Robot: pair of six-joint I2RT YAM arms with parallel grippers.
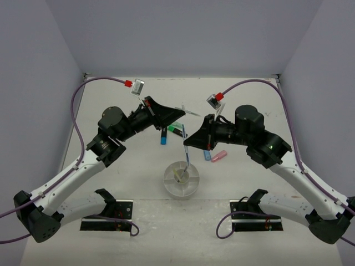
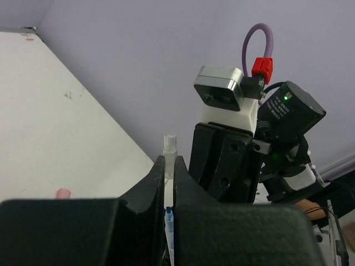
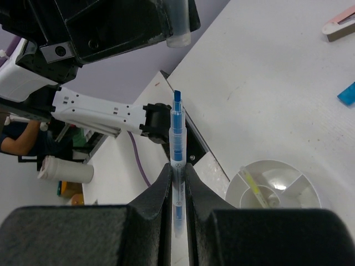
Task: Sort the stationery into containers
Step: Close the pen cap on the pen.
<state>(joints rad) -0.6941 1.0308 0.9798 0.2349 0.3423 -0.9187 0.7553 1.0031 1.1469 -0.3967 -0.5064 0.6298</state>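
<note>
Blue pen (image 3: 176, 141) poised over the divided dish (image 1: 193, 185)
Nearest the bases, the dish carries a yellow pen (image 3: 250, 185) in its middle cup. Just beyond and above, the right gripper (image 3: 177, 172) is pinched narrow on the blue pen, slanted down toward the rim, likely lined up for its cap. Farther, the left gripper (image 2: 170, 162) clamps a clear pen piece (image 2: 170, 147) aloft, probably about to go onto the blue pen.

pale lilac walls (image 1: 183, 33) close me in at the back and both sides. beneath me lies a white table (image 1: 150, 233), lightly scuffed, evenly lit. past its edge, a cluttered room with a white roll (image 3: 65, 172).
</note>
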